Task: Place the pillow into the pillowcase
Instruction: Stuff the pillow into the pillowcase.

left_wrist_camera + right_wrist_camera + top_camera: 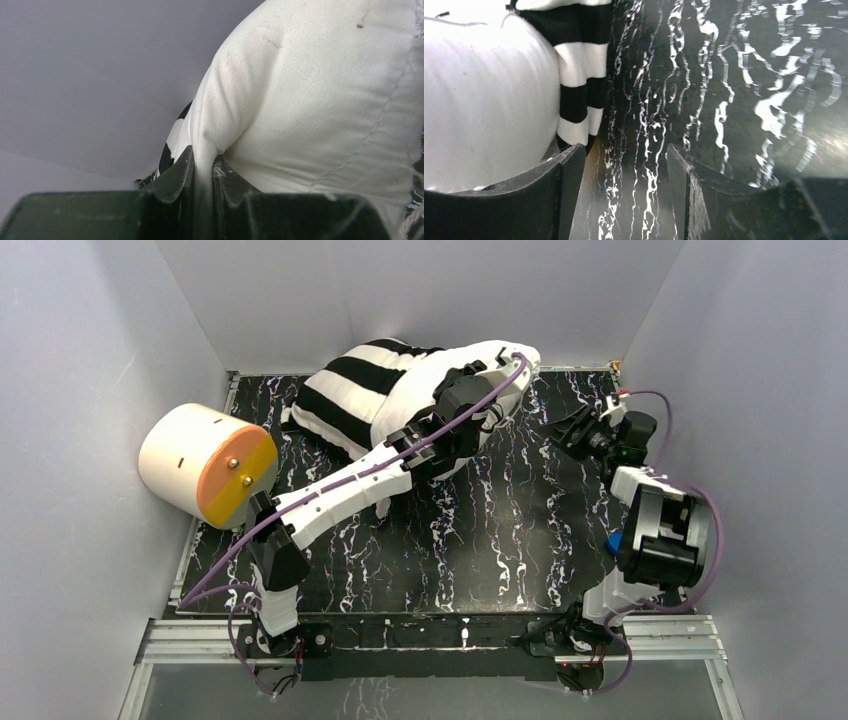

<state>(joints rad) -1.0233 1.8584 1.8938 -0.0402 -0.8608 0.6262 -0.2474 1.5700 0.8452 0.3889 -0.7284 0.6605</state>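
The white pillow (440, 370) lies at the far middle of the table, its left part inside the black-and-white striped pillowcase (350, 390). My left gripper (500, 368) reaches across to the pillow's bare right end. In the left wrist view the gripper (202, 167) is shut on a pinched fold of the pillow (310, 100), with a bit of the pillowcase (169, 150) behind it. My right gripper (565, 435) hovers low over the table just right of the pillow. In its wrist view it (626, 162) stands open with nothing between its fingers, the pillow (479, 100) and pillowcase edge (579, 75) to its left.
A cream cylinder with an orange face (205, 465) lies at the left edge of the black marbled tabletop (480, 540). Grey walls (80, 390) close in the left, back and right sides.
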